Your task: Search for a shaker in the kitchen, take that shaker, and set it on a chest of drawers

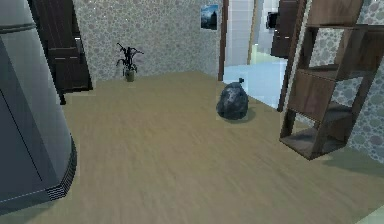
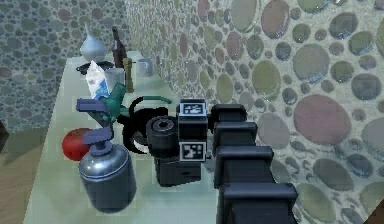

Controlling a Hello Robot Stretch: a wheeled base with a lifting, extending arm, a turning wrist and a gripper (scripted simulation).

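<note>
Arm side view: gripper (image 2: 128,118) amid counter (image 2: 62,105) clutter, grey canister (image 2: 105,175) at seven o'clock; can't tell whether it holds anything; probably grasping, careful lift next.

Forward view was moderately and evenly lit, no glare; brightest patch lay beyond open doorway (image 1: 252,45), floor pale there. Soft shadow sat under dark bag (image 1: 235,100). Shelf unit (image 1: 325,80) uprights leaned near edge, lens distortion only. Arm side view: countertop (image 2: 70,115) evenly lit, faint sheen on spray bottle (image 2: 105,180).

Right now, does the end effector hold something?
End effector: cannot tell whether it holds anything; things stand on the countertop behind it.
</note>
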